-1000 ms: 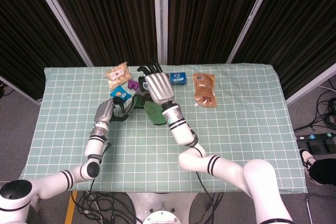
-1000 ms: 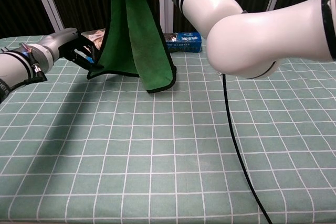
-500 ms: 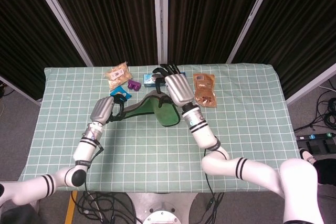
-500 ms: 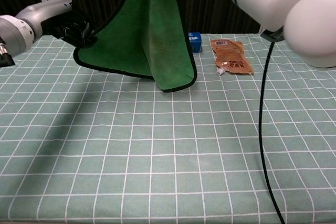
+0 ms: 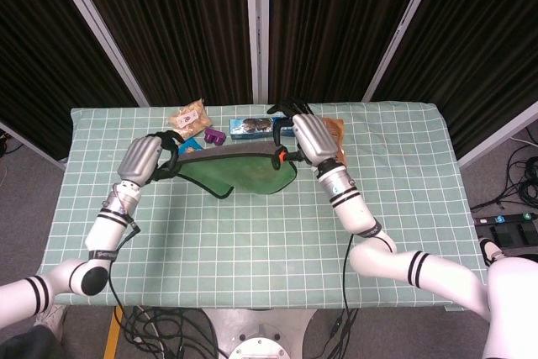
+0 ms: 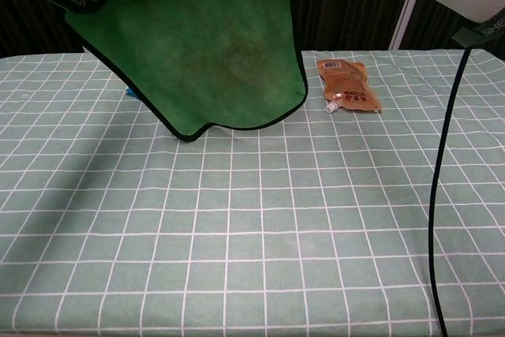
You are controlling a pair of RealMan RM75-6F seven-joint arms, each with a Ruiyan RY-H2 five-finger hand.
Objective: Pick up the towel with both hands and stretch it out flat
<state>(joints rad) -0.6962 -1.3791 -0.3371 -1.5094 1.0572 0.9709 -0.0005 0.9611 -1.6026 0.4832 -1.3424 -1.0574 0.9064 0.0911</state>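
The green towel (image 5: pixel 239 176) hangs spread above the checked table (image 5: pixel 252 241), its top edge pulled taut between the left hand (image 5: pixel 145 158), fingers clamped on one corner, and the right hand (image 5: pixel 309 139), pinching the other, with a brown pouch (image 6: pixel 346 84) lying to the right of it.
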